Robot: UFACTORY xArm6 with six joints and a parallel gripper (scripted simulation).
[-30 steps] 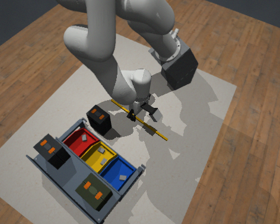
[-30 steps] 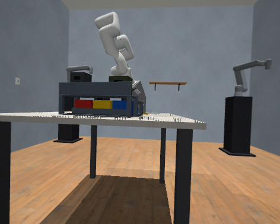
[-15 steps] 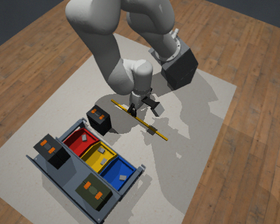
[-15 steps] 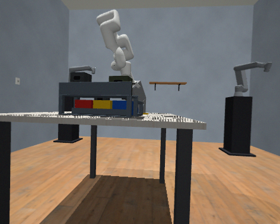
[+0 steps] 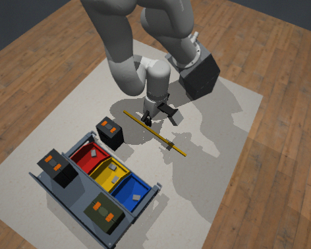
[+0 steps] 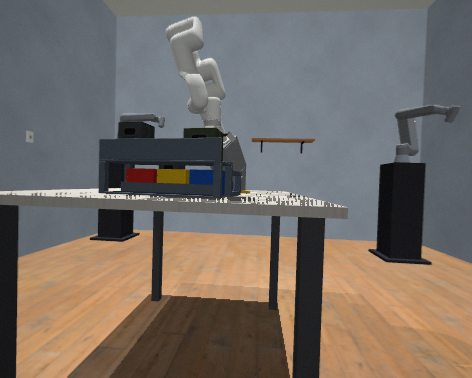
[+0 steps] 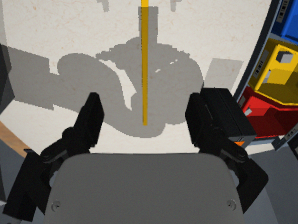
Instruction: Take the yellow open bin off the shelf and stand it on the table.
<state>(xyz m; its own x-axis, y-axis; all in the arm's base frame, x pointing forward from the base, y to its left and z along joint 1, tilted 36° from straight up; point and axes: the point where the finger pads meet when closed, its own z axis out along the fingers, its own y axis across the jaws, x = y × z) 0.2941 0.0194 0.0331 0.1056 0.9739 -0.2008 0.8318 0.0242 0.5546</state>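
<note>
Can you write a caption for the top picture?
Open hand above the table, yellow bin between red and blue.
</note>
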